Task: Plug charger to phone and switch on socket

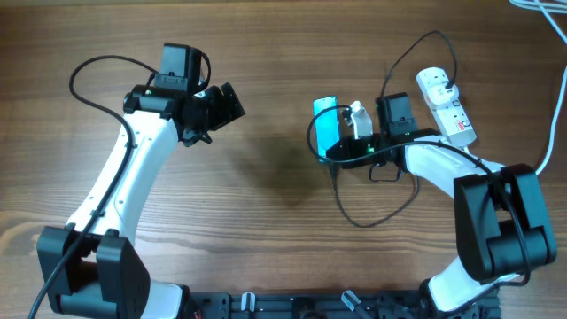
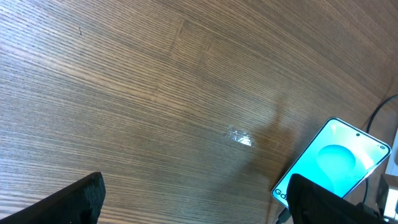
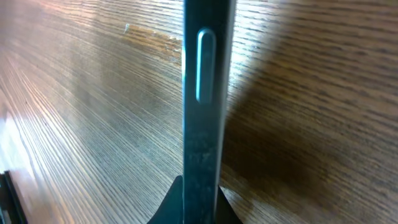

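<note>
Phone [image 1: 326, 126] — small rectangular smartphone, bright teal-green screen — sat right of centre over the brown wooden table [image 1: 266, 221], tipped up on edge, screen turned toward the left arm. Was clamped in the right gripper [image 1: 341, 149], black two-finger, closed tight across the thin body. Saw only the dark metal edge with a long side button [image 3: 206, 65] in the right wrist view, running straight up from between the jaws. Couldn't tell whether the lower edge touched the wood. Found the left gripper [image 1: 220, 108] well apart to the left, spread wide, holding nothing. Caught both its black fingers [image 2: 68, 199] at the bottom corners of the left wrist view, one partly covering the phone's lower end. Traced the charger cable [image 1: 359, 223] — long, thin, black — from the white oblong power strip [image 1: 446, 106] at far right, arching up, then looping on the table below the right gripper. Couldn't find its connector end, lost around the gripper. Noted a small white piece [image 1: 358, 118] just beside the phone, too small to identify. Noted a thick white cord [image 1: 556, 106] along the right edge. Couldn't read switch positions on the power strip.
</note>
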Robot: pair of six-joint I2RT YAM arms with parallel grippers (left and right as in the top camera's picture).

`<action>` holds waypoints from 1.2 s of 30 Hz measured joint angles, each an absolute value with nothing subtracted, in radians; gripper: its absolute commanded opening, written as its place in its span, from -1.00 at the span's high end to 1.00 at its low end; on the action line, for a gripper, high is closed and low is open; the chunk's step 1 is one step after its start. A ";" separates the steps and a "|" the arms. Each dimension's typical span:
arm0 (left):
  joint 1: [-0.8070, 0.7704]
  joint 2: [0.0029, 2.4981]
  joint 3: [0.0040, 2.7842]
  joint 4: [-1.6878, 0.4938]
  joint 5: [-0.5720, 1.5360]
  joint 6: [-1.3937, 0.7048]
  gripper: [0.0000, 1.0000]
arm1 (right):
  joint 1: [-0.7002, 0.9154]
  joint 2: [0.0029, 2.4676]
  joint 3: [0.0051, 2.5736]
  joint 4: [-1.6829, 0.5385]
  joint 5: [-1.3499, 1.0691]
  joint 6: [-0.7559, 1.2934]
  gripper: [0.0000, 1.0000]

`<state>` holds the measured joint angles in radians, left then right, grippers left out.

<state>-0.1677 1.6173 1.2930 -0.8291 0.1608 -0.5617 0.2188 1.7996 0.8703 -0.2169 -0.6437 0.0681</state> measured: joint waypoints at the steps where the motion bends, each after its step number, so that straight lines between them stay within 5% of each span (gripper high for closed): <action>1: -0.168 1.617 1.293 -0.829 0.161 -0.561 -0.87 | 0.219 1.801 0.870 -0.211 -0.646 0.057 0.91; 8: -0.168 1.617 1.293 -0.829 0.161 -0.562 -0.88 | 0.219 1.808 0.870 -0.194 -0.651 0.035 0.77; 10: -0.168 1.617 1.293 -0.829 0.161 -0.561 -0.88 | 0.219 1.812 0.868 -0.178 -0.649 0.029 0.51; 12: -0.168 1.617 1.293 -0.828 0.161 -0.562 -0.87 | 0.219 1.823 0.860 -0.155 -0.627 0.023 0.02; 17: -0.168 1.617 1.293 -0.828 0.160 -0.562 -0.87 | 0.220 1.828 0.855 -0.133 -0.635 0.007 -0.53; 24: -0.168 1.617 1.293 -0.826 0.160 -0.561 -0.88 | 0.224 1.827 0.989 -0.260 -0.545 0.050 -0.63; 28: -0.168 1.617 1.293 -0.824 0.153 -0.562 -0.93 | 0.200 1.825 1.235 -0.575 -0.332 0.054 -0.65; 36: -0.168 1.617 1.292 -0.827 0.150 -0.561 -1.00 | -0.039 1.814 1.403 -0.791 0.090 0.140 -0.97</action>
<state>-0.1677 1.6173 1.2919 -0.8272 0.1497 -0.5613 -0.0387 1.8145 1.4029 -0.7914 0.0898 0.1402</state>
